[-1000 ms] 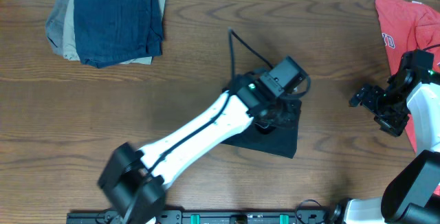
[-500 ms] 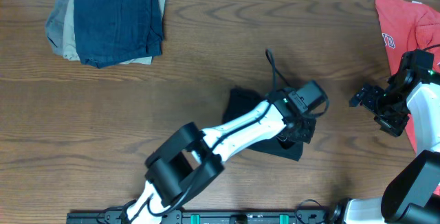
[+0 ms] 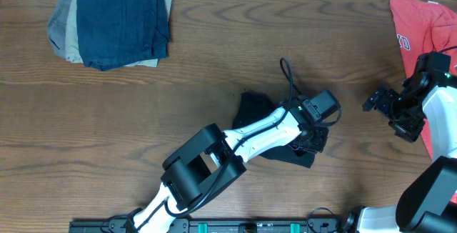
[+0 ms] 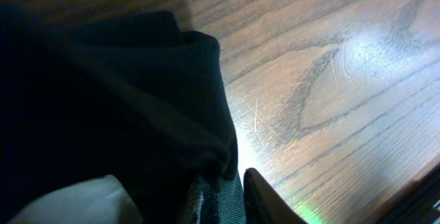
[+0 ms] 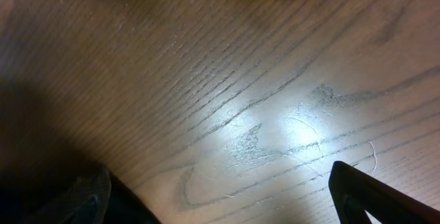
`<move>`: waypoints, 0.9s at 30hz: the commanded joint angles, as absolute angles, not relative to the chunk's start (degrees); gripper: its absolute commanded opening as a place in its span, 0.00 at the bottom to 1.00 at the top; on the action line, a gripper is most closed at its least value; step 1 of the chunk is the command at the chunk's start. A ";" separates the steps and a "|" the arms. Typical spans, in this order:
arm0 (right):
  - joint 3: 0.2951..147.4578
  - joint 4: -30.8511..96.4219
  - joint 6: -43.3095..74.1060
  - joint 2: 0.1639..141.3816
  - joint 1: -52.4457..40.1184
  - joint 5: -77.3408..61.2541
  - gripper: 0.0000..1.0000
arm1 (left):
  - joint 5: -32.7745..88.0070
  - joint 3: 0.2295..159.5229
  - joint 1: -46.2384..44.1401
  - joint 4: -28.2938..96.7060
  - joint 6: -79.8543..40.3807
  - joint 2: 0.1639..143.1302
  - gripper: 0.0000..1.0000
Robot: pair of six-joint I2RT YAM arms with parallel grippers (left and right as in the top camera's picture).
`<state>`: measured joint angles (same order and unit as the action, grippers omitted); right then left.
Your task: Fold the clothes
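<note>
The black T-shirt (image 3: 255, 109) lies bunched in a small heap at the middle of the table, mostly under my left arm. It fills the left of the left wrist view (image 4: 117, 107), with a rolled fold at its edge. My left gripper (image 3: 311, 137) sits at the heap's right end, starting to open on a fold of the black fabric (image 4: 218, 195). My right gripper (image 3: 377, 102) hovers open and empty over bare wood to the right, apart from the shirt. Its fingers stand wide apart in the right wrist view (image 5: 227, 200).
A stack of folded dark blue, tan and grey garments (image 3: 114, 20) sits at the back left. A red T-shirt (image 3: 418, 26) lies at the back right, beside my right arm. A black cable (image 3: 288, 72) loops above my left wrist.
My left gripper has moved down toward the table and a little toward the front, and has started to open. The right arm has not moved.
</note>
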<state>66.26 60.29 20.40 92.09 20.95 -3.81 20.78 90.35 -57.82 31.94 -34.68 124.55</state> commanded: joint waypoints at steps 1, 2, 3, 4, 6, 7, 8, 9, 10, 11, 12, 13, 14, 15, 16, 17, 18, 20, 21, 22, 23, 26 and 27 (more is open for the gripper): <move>66.65 60.18 20.97 91.72 21.26 -3.62 0.99 | 20.08 91.09 -57.93 34.65 -34.74 124.60 0.27; 66.65 60.20 20.97 91.72 21.26 -3.62 0.99 | 20.08 91.37 -57.93 35.44 -34.59 123.96 0.27; 66.65 60.20 20.99 91.72 21.26 -3.62 0.99 | 20.05 91.53 -57.93 35.99 -34.54 123.35 0.27; 66.65 60.20 20.99 91.72 21.26 -3.62 0.99 | 20.05 91.59 -57.93 36.34 -34.52 122.52 0.28; 66.65 60.18 20.99 91.72 21.26 -3.62 0.99 | 20.05 91.66 -57.93 36.84 -34.54 120.51 0.28; 66.65 60.18 20.97 91.72 21.26 -3.62 0.99 | 20.05 91.66 -57.93 36.95 -34.52 119.17 0.30; 66.65 60.18 20.99 91.72 21.26 -3.62 0.99 | 20.05 91.66 -57.93 36.99 -34.52 118.08 0.33; 66.65 60.18 20.99 91.72 21.26 -3.62 0.99 | 20.08 91.66 -57.93 37.01 -34.54 116.90 0.36; 66.65 60.18 20.99 91.72 21.26 -3.62 0.99 | 20.12 91.66 -57.93 36.99 -34.54 115.59 0.40; 66.65 60.20 20.97 91.72 21.26 -3.62 0.99 | 20.14 91.66 -57.93 37.06 -34.54 114.06 0.42; 66.65 60.18 20.99 91.72 21.26 -3.62 0.99 | 20.14 91.66 -57.93 37.06 -34.54 112.99 0.44; 66.65 60.18 20.99 91.72 21.26 -3.64 0.99 | 20.16 91.66 -57.93 37.06 -34.54 111.83 0.47; 66.65 60.18 20.99 91.72 21.26 -3.62 0.99 | 20.18 91.66 -57.93 37.06 -34.57 110.80 0.49; 66.65 60.20 20.99 91.72 21.26 -3.62 0.99 | 20.34 91.66 -57.93 37.06 -34.54 109.84 0.50; 66.65 60.18 20.99 91.72 21.26 -3.62 0.99 | 20.38 91.66 -57.93 37.04 -34.57 108.81 0.52; 66.65 60.20 20.99 91.72 21.26 -3.62 0.99 | 20.40 91.66 -57.93 37.04 -34.57 108.03 0.52; 66.65 60.18 20.99 91.72 21.26 -3.62 0.99 | 20.43 91.66 -57.93 37.04 -34.57 107.18 0.53; 66.65 60.20 20.99 91.72 21.26 -3.62 0.99 | 20.34 91.66 -57.80 37.10 -34.52 105.95 0.53; 66.65 60.20 20.99 91.72 21.26 -3.62 0.99 | 20.27 91.66 -57.52 37.34 -34.37 105.54 0.53; 66.65 60.20 20.97 91.72 21.26 -3.62 0.99 | 19.81 91.66 -56.93 37.98 -34.17 105.14 0.53; 66.65 60.20 20.99 91.72 21.26 -3.62 0.99 | 18.70 91.66 -56.18 38.89 -34.20 104.95 0.52; 66.65 60.18 20.99 91.72 21.26 -3.64 0.99 | 15.73 91.64 -52.27 43.35 -34.17 104.81 0.41; 66.65 60.18 20.97 91.72 21.26 -3.62 0.99 | 15.77 91.55 -50.78 44.51 -34.20 104.86 0.36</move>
<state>66.26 60.29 20.40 92.09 20.95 -3.84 18.98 90.89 -55.24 42.35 -34.76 105.47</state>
